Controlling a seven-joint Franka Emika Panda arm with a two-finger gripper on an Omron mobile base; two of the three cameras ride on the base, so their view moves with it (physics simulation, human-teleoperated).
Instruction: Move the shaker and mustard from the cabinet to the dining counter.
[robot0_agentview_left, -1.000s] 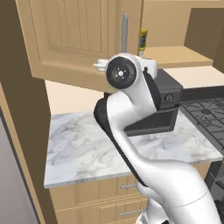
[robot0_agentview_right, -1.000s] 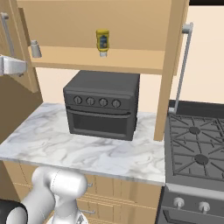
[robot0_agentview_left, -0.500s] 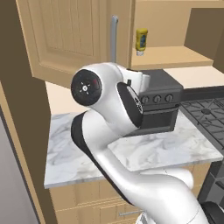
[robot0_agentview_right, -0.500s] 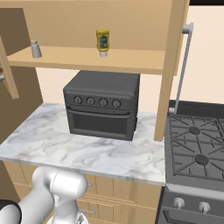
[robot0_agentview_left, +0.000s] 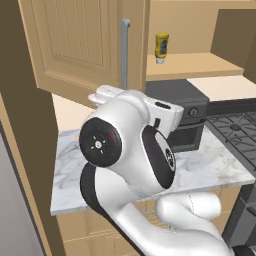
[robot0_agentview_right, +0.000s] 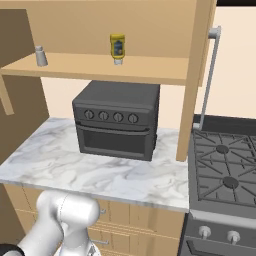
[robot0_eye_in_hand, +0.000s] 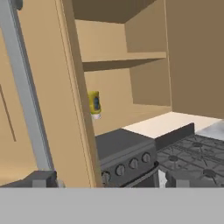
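Even, shadowless rendered light fills the kitchen, bright across the marble counter (robot0_agentview_right: 115, 175) and the pale wall behind it. The cabinet (robot0_eye_in_hand: 131, 48) interior falls dimmer toward its upper shelf in the hand view, with soft shade beneath the shelf edge. No glare or lens distortion appears. Edges look slightly soft and pixelated throughout, the black oven (robot0_agentview_right: 117, 120) flat and matte.

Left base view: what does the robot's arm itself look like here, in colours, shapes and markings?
The arm is glossy white with rounded, bulbous shells. A round black cap with small white markings at its centre closes one joint, and black bands separate the white segments. The tool ends in two small dark grey, blocky fingertips, seen in the hand view. No cables or lettering are visible.
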